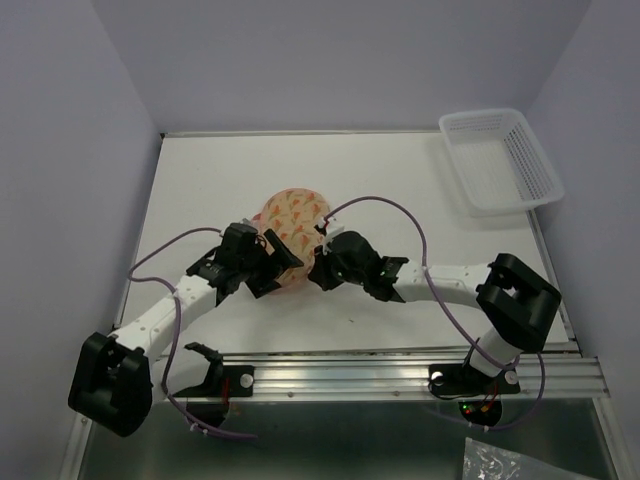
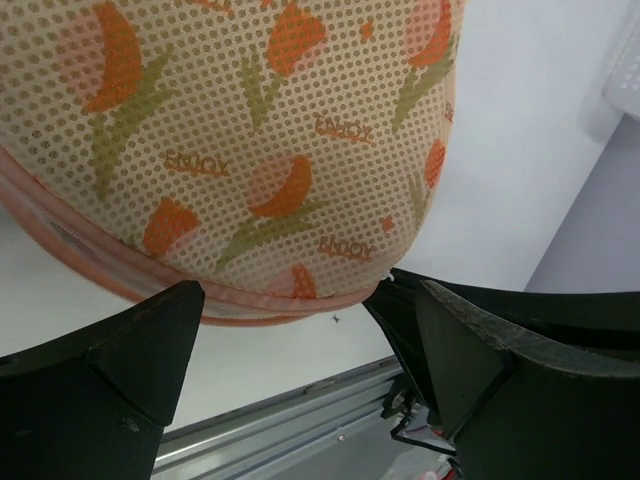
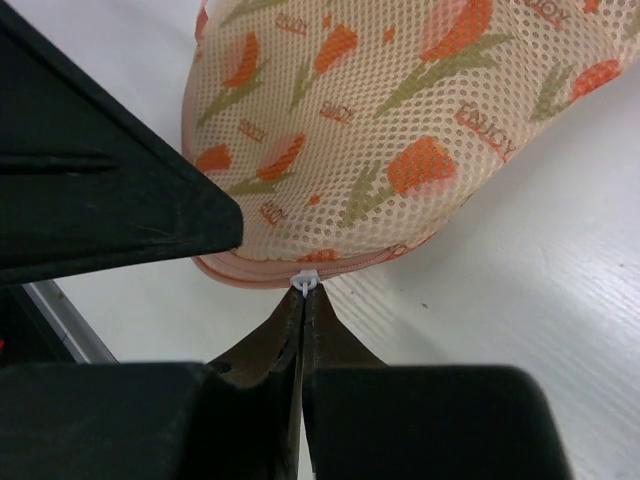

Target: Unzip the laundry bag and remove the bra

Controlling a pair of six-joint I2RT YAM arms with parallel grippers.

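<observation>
laundry bag [image 2: 250, 140] cut off at top edge in both wrist views, zip pull [image 3: 305, 281] half buried between right gripper [image 3: 303, 300] fingertips

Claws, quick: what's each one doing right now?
Left claw: open, at the laundry bag edge.
Right claw: closed on the bag's white zip pull.

Overhead from behind, wrist views close, all sharing laundry bag [image 1: 297, 213]
</observation>
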